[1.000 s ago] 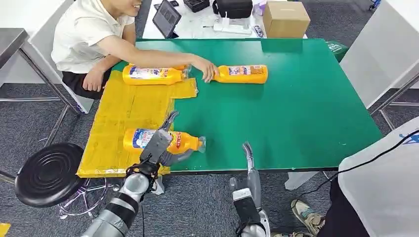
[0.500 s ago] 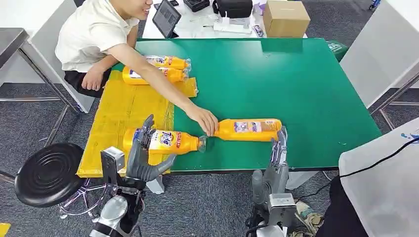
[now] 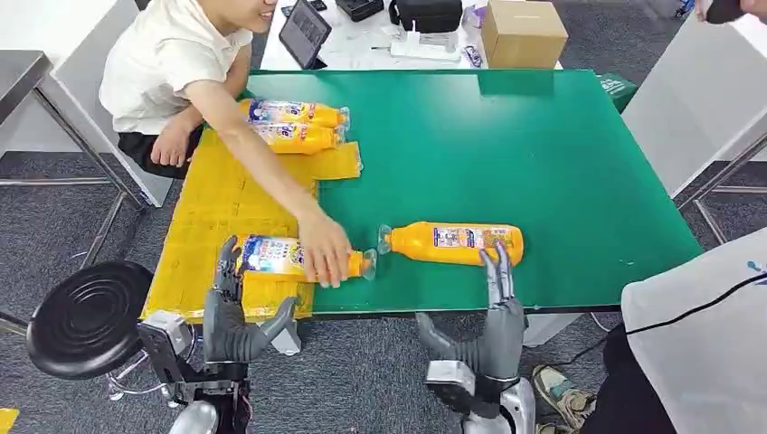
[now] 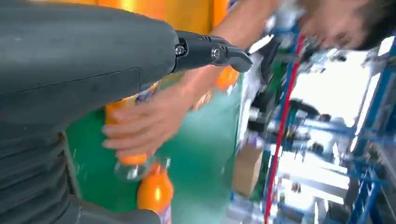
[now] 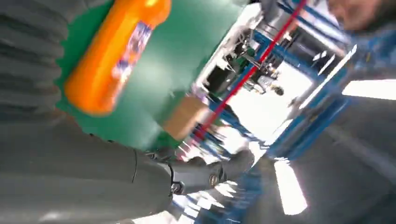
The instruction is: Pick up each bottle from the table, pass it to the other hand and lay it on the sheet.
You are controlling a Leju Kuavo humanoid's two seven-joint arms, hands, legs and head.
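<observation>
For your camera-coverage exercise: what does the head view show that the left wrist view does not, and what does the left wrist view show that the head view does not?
Head view but not left wrist view: the black stool and the right hand raised just before the bottle on the green table.

Left wrist view but not head view: blurred blue shelving beyond the table.

Both: the person's hand resting on the near bottle, and the left hand, holding nothing.

Person's arm [image 3: 271, 172] and hand [image 3: 326, 256] lay across yellow sheet [image 3: 217, 208], covering near orange bottle [image 3: 271, 256] at lower left. Orange bottle on green table [image 3: 452, 242] unobstructed lower centre. Wide bare green tabletop [image 3: 543, 145] upper right.
</observation>
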